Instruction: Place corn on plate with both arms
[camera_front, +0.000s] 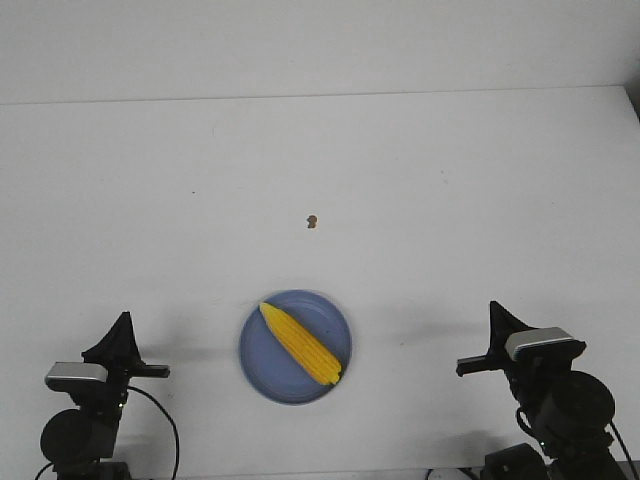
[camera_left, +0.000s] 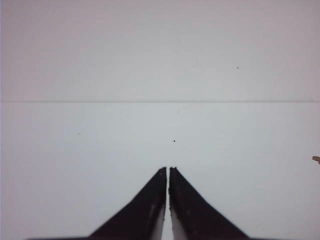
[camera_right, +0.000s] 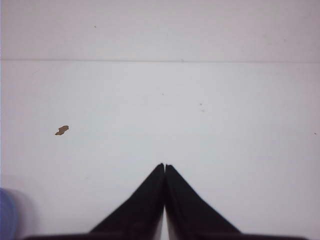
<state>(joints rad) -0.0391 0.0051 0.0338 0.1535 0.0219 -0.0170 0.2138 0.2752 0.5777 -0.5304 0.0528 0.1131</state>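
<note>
the corn (camera_front: 301, 343) is lying diagonally on the plate (camera_front: 262, 372), near the table's (camera_front: 450, 200) near edge. a brown speck (camera_front: 312, 221) is sitting farther off. the left gripper (camera_front: 124, 320) and right gripper (camera_front: 494, 310) are flanking the plate, well apart from it, fingers together.

The corn (camera_front: 301, 343) was bright yellow on the plain periwinkle-blue plate (camera_front: 262, 372); beyond the plate, a brown speck (camera_front: 312, 221).
</note>
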